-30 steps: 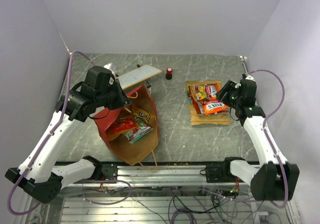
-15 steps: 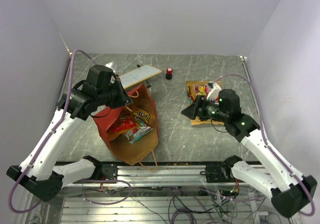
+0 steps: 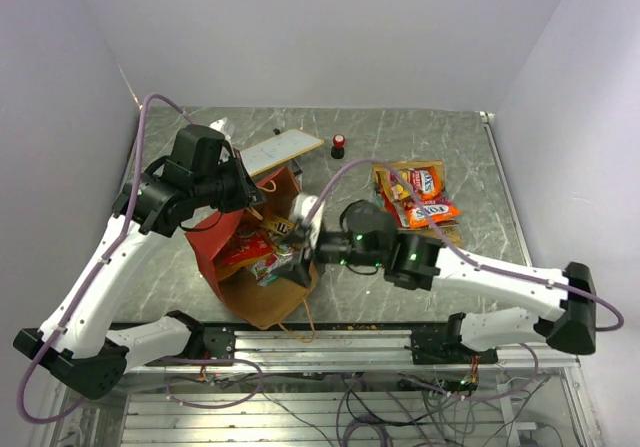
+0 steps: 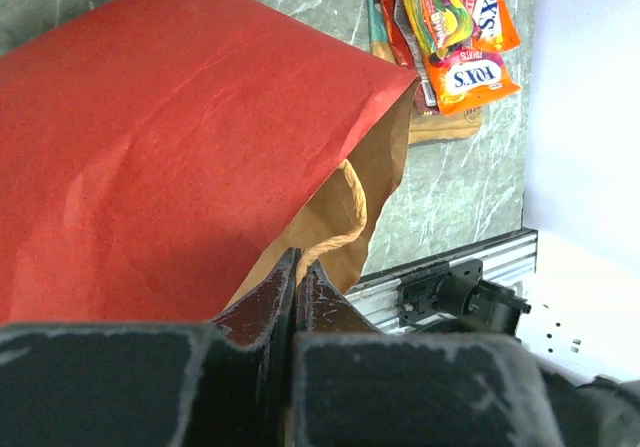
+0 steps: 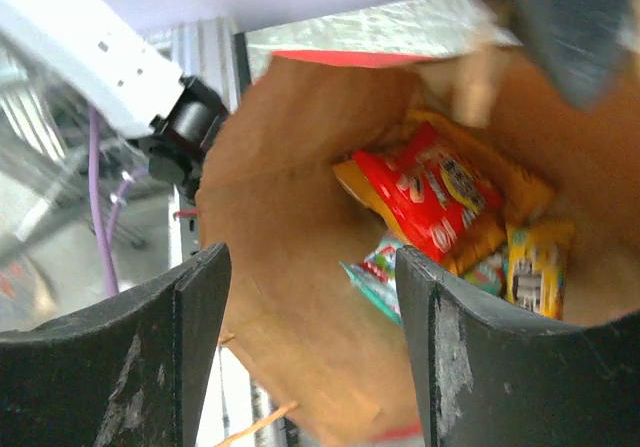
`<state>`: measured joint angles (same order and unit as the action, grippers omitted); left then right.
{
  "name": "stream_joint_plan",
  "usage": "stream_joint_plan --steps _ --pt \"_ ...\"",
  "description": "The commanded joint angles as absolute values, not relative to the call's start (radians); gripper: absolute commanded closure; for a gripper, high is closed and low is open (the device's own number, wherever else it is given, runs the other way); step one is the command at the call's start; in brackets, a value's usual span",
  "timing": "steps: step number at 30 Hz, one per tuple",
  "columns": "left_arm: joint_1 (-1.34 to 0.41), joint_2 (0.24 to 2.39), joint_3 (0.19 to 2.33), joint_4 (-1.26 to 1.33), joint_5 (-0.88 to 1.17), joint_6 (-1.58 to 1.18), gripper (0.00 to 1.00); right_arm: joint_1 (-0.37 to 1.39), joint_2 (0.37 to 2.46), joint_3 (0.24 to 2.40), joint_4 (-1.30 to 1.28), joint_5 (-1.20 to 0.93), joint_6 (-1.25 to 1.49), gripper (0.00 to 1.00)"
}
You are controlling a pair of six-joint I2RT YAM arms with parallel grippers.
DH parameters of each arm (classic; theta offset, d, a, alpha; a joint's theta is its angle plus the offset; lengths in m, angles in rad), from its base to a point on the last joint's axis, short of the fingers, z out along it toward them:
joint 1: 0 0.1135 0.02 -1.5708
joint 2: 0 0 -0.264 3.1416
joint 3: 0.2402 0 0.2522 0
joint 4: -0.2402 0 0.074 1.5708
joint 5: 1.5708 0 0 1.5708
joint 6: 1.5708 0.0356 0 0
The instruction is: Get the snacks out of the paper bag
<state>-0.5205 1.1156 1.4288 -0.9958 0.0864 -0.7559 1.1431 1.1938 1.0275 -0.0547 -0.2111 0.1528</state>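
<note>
Snacks (image 5: 430, 202) lie deep inside the paper bag (image 3: 262, 305), four countable, bare kraft floor before them. Left gripper (image 4: 297, 269) is clamped on the bag's cord handle; right gripper (image 5: 310, 342), fingers spread wide, stands at its mouth. Right of the bag, three more packets (image 3: 432, 212).

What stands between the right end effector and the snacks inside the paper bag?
Nothing visible. The right end effector is open at the mouth of the paper bag, and the snacks lie uncovered ahead. The left end effector grips the bag's cord handle.
</note>
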Motion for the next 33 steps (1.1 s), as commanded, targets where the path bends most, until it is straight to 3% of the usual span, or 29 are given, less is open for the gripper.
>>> stream_joint_plan --steps 1,6,13,22,27,33 --pt "-0.515 1.121 1.489 -1.02 0.056 -0.726 0.93 1.246 1.31 1.035 0.072 -0.187 -0.333 0.32" --pt "-0.515 1.133 1.52 -1.037 0.04 -0.718 0.93 1.273 1.476 1.113 0.021 -0.129 -0.602 0.32" --pt "-0.515 1.137 1.533 -1.058 0.03 -0.711 0.93 1.272 1.586 1.051 0.229 -0.034 -0.798 0.24" --pt "-0.515 1.155 1.575 -1.086 0.012 -0.695 0.93 1.231 1.725 1.068 0.327 -0.076 -0.84 0.26" --pt "-0.515 1.156 1.576 -1.096 0.011 -0.69 0.93 1.208 1.781 1.08 0.359 -0.108 -0.843 0.35" --pt "-0.515 1.154 1.577 -1.109 0.012 -0.684 0.93 1.192 1.834 1.095 0.392 -0.139 -0.827 0.35"
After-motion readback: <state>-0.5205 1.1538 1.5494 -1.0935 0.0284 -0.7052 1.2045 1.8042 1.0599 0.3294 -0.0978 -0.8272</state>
